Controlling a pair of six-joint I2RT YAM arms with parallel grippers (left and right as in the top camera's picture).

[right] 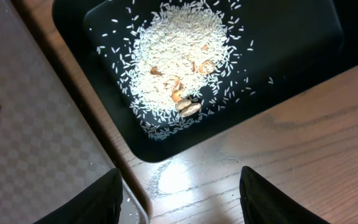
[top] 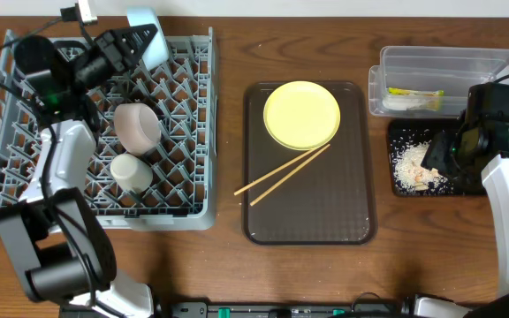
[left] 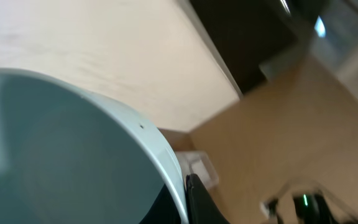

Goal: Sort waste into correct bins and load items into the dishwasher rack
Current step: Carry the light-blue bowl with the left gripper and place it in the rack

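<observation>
My left gripper (top: 141, 40) is shut on the rim of the light blue bowl (top: 148, 35), holding it tilted over the far edge of the grey dishwasher rack (top: 194, 132); the bowl fills the left wrist view (left: 61, 155). A light pink bowl (top: 137, 126) and a small white cup (top: 131, 172) sit in the rack. The yellow plate (top: 301, 113) and chopsticks (top: 281, 175) lie on the brown tray. My right gripper (right: 180, 202) is open and empty above the black tray (right: 278, 68), which holds the rice scraps (right: 179, 62). The clear container (top: 493, 66) holds the yellow-green wrapper (top: 415, 94).
The brown serving tray (top: 325, 212) lies in the middle of the table between the rack and the bins. The black tray (top: 405, 190) sits just in front of the clear container at the right.
</observation>
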